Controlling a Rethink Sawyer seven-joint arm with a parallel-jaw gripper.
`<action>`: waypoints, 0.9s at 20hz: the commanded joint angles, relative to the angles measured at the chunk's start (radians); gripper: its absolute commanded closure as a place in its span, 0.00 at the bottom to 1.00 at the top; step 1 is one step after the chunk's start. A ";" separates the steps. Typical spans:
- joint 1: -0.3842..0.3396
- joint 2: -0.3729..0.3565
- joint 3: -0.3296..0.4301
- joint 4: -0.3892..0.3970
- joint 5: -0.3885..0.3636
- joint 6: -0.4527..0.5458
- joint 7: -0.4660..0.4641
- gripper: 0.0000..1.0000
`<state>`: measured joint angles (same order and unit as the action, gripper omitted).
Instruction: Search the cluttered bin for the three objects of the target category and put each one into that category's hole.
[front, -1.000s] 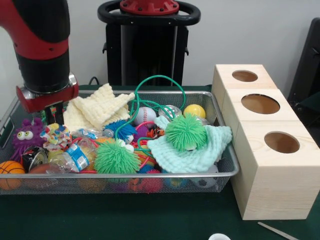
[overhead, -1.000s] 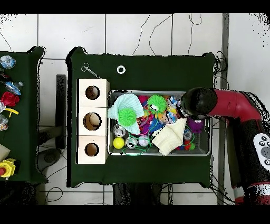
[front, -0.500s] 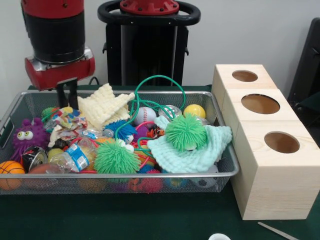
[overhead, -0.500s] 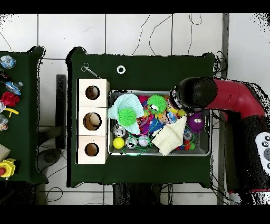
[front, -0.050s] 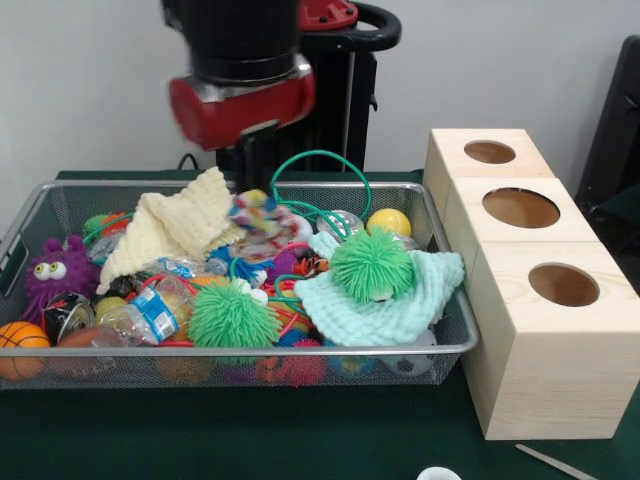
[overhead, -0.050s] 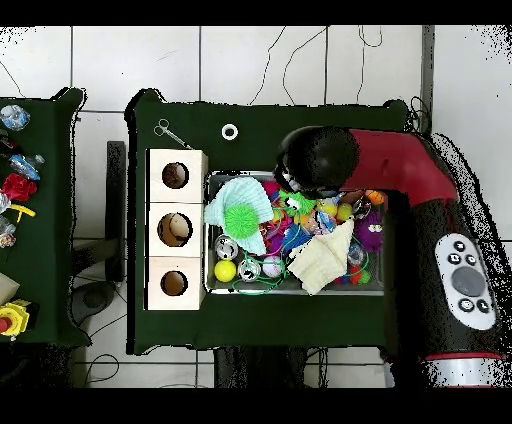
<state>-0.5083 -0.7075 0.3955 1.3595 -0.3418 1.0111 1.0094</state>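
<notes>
- Front view: the gripper hung above the middle of the wire bin, its black fingers closed on a multicoloured rag toy that dangled just over the clutter.
- Judged from this, the carry to the wooden box was in hand; done well, it called for lifting the toy clear of the green cord looping beside it, so nothing snagged.
- Under the path lay a spiky green ball on a mint cloth; both sat low, so height alone should have cleared them.
- Which of the three holes suits the toy could not be told.
- Overhead view: the arm covered the toy and the bin's upper middle; a cream cloth and a yellow ball lay apart from it.
</notes>
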 joint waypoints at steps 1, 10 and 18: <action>0.138 -0.026 -0.079 0.175 0.093 -0.077 0.467 1.00; 0.288 0.030 -0.168 0.151 0.136 -0.213 0.625 1.00; 0.321 0.133 -0.198 0.027 0.117 -0.293 0.658 1.00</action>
<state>-0.1717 -0.6990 0.2828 1.3983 -0.2180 0.7754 1.4159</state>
